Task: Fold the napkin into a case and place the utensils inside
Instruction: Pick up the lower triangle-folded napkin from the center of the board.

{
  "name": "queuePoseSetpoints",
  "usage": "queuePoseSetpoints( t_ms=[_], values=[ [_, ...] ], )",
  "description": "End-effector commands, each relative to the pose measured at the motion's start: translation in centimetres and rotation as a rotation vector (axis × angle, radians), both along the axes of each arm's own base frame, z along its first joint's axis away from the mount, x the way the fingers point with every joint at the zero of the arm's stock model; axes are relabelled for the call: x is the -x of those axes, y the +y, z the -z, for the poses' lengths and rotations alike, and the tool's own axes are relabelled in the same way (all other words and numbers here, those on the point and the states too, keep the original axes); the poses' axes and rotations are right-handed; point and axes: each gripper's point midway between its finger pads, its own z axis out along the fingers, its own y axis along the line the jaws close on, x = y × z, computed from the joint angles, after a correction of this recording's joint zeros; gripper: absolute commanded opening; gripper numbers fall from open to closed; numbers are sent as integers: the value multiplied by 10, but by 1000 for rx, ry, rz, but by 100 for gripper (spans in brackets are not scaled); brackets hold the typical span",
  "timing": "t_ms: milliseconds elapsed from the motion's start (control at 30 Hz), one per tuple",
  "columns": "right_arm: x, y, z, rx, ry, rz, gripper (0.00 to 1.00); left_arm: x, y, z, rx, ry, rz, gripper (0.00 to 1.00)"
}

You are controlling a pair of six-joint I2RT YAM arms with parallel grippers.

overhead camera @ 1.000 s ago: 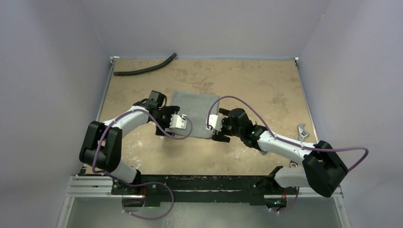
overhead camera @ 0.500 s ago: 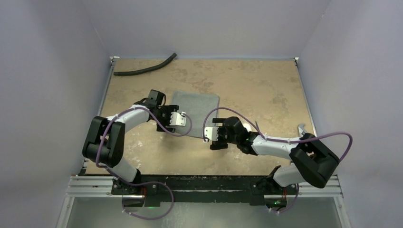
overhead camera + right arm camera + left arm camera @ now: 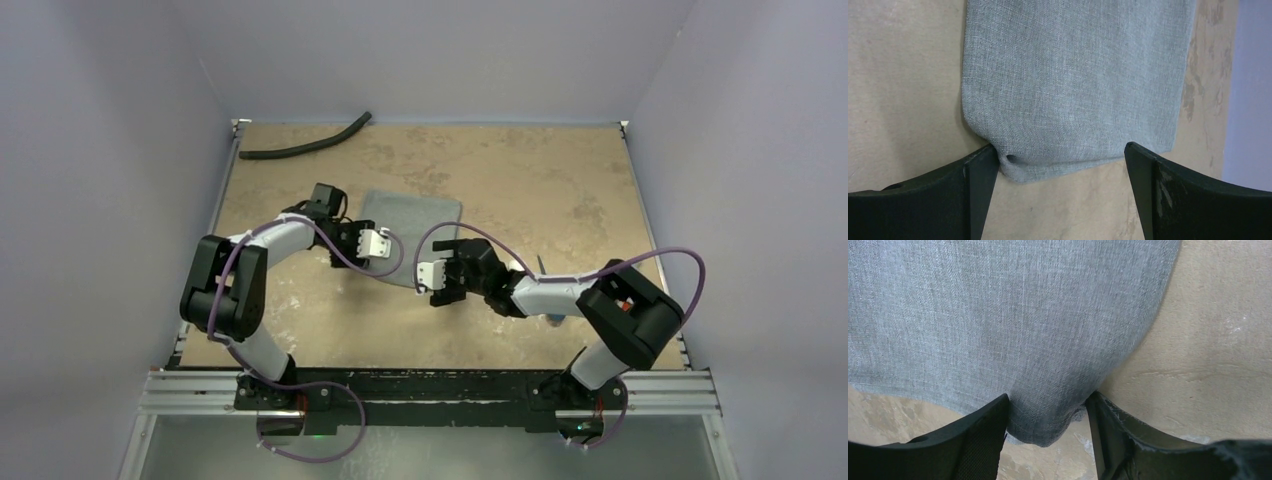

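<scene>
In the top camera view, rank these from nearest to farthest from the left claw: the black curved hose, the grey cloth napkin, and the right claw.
1. Grey cloth napkin, mid-table: its corner lies inside the left claw.
2. Right claw, just to the right, at the napkin's near edge.
3. Black curved hose, far-left corner of the table.

Napkin (image 3: 998,315): thin grey woven cloth, matt, fine weave visible. Desk (image 3: 1228,340): tan stone-look top, smooth, matt, mottled. Left pincer (image 3: 1048,405) fingers (image 3: 973,440): black plastic, matt, inner edges scuffed and rough. Hose (image 3: 305,146): black, rubbery-looking, dull.
</scene>
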Motion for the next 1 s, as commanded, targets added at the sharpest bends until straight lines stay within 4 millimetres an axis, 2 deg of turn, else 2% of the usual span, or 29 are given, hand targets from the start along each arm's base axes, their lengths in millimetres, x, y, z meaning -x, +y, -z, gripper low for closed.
queuePoseSetpoints(
  t_ms=[0, 200, 300, 367, 400, 667, 833, 900, 967],
  values=[
    [6, 6, 15, 32, 66, -31, 99, 9, 10, 16, -14, 77, -13, 56],
    [9, 7, 16, 8, 102, -11, 94, 8, 12, 21, -10, 97, -24, 49],
    [7, 8, 17, 3, 107, 1, 88, 4, 11, 21, -1, 115, -45, 39],
    [4, 10, 17, -6, 123, 24, 81, -1, 11, 20, 10, 127, -75, 10],
    [4, 11, 16, -12, 134, 29, 76, -4, 12, 19, 16, 129, -93, 0],
    [4, 14, 12, -45, 167, 63, 64, -9, 23, 11, 64, 155, -154, 0],
    [-3, 26, 4, -60, 193, 84, 61, 3, 27, 3, 69, 181, -140, 0],
    [-4, 35, 0, -74, 223, 84, 61, 12, 30, 0, 62, 198, -131, 0],
    [2, 47, 0, -65, 240, 63, 70, 21, 33, -3, 54, 201, -119, 0]
  ],
)
